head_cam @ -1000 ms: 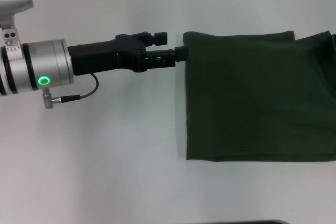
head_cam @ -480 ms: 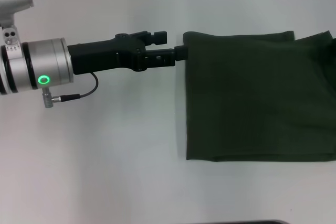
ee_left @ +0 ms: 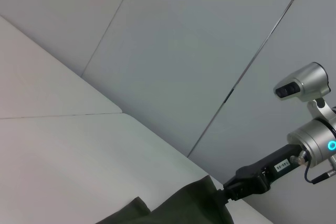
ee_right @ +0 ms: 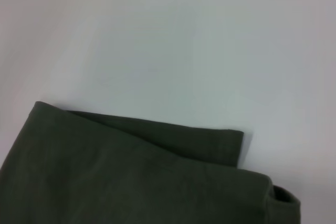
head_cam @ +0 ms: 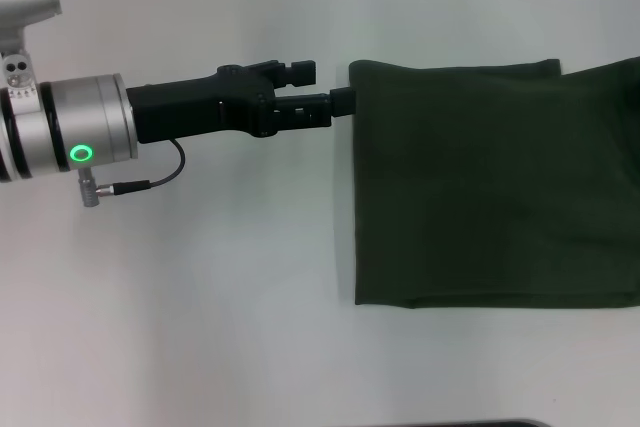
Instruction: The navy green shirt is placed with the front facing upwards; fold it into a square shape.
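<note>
My left gripper reaches in from the left side of the head view, well above the white table. Its lower finger hovers above the left edge of the green shirt near the far corner. The upper finger stands apart from the lower one, short of the cloth, so the fingers are spread, and I cannot make out any fabric pinched between them. A green ring light glows on my left wrist, and a thin black cable loops below it.

The shirt lies flat on the table, folded into a dark block that fills the right half of the head view and runs off its right border. Its left edge is straight, its near edge shows a doubled layer, and a second layer peeks out at the far right corner.

My right gripper does not show in the head view. In the left wrist view, a dark gripper sits at a raised corner of the cloth, but I cannot tell how its fingers stand. The right wrist view shows only stacked folds of the shirt on the table.
</note>
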Motion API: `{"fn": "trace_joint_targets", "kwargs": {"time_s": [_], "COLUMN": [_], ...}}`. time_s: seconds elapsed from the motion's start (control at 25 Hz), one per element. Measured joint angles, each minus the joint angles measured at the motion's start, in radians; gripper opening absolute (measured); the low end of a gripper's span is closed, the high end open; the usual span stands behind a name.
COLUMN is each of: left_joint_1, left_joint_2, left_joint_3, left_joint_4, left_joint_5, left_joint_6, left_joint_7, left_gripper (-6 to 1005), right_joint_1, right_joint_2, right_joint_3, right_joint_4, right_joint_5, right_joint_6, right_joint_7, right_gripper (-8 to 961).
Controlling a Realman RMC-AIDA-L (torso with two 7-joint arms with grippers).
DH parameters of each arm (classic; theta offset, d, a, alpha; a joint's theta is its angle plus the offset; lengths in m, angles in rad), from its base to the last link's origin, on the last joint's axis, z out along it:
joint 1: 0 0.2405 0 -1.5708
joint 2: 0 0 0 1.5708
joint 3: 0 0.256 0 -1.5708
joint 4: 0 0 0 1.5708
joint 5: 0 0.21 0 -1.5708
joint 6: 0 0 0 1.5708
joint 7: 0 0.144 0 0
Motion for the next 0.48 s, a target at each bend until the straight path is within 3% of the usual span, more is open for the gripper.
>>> {"fn": "trace_joint_targets", "kwargs": {"time_s": [0.28,0.48], "left_joint_1": [-0.001,-0.001], "left_joint_2": [0.0,0.001], "left_joint_3": [0.0,0.0], "left_joint_4": [0.0,0.0], "left_joint_5": [0.0,0.0], "left_joint_6": [-0.001,-0.001], "left_joint_7": [0.0,0.0], "left_gripper": [914,914], "right_joint_1": [0.023,0.016], "right_joint_2": [0.012,0.007], "right_joint_3": [-0.024,-0.017], "right_joint_4": [0.004,0.001], "right_joint_5": [0.001,-0.005], "right_joint_6": [0.008,0.015], "right_joint_7": [-0.003,0.009], "right_gripper": [10,10]}}
